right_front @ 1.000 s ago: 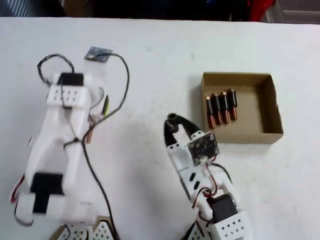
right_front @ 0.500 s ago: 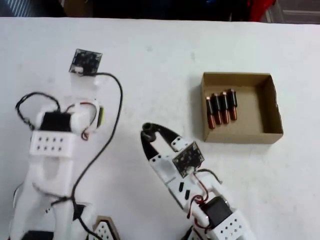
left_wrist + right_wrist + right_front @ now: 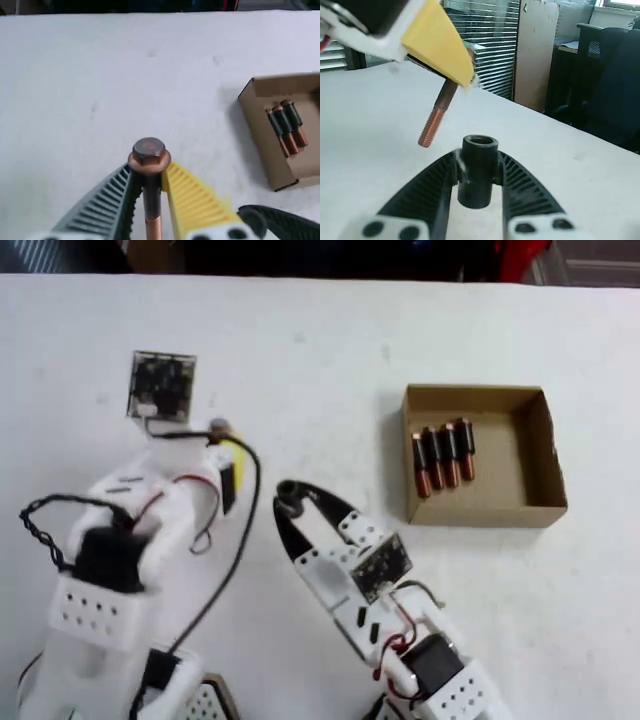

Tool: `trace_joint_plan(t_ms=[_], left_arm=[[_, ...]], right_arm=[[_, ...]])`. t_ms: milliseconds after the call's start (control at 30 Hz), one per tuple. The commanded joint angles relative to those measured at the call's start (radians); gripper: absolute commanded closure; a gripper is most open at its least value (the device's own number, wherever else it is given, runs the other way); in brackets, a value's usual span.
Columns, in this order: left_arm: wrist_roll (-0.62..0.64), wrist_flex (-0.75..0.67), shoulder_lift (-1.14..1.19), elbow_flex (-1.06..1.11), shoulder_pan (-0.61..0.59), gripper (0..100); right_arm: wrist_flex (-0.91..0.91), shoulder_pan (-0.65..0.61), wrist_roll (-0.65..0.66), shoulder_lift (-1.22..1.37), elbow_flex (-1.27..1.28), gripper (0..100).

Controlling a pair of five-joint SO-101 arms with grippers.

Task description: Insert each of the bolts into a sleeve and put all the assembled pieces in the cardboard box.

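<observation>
My left gripper [image 3: 150,175] is shut on a copper bolt [image 3: 149,165], hex head up between its grey and yellow fingers [image 3: 192,200]. In the high view that gripper [image 3: 222,455] hangs left of centre. My right gripper [image 3: 479,170] is shut on a black sleeve [image 3: 479,167], held upright with its bore facing up. In the right wrist view the bolt [image 3: 439,117] hangs tilted just above and beside the sleeve, its threaded tip apart from the bore. In the high view the sleeve [image 3: 291,498] sits at the right gripper's tip. The cardboard box [image 3: 530,410] holds several assembled pieces [image 3: 443,455].
The left arm's cables [image 3: 235,530] loop between the two arms. The box [image 3: 260,90] also shows in the left wrist view with the assembled pieces [image 3: 286,127] inside. White table [image 3: 330,350] stretches behind both grippers.
The left arm has swung back toward the near edge and turned its gripper with the bolt toward the right gripper. The right gripper has moved left with the sleeve.
</observation>
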Motion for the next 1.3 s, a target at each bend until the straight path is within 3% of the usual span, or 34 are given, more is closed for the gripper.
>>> trace_joint_plan(t_ms=[0, 267, 500, 800, 1267], left_arm=[[0.015, -0.103, -0.082, -0.009, 0.022, 98], [0.017, -0.206, -0.199, -0.008, 0.031, 98], [0.017, -0.236, -0.234, -0.003, 0.188, 98], [0.017, -0.439, -0.355, 0.235, 0.236, 98], [0.020, -0.414, -0.435, 0.304, 0.286, 98]], right_arm=[[-0.044, -0.008, -0.103, -0.008, 0.009, 98.1], [-0.035, -0.007, -0.126, -0.007, 0.009, 98.1], [-0.035, -0.004, -0.124, -0.007, 0.009, 98.1], [-0.035, -0.002, -0.124, -0.007, 0.009, 98.1], [-0.035, -0.002, -0.089, -0.007, 0.009, 98.1]])
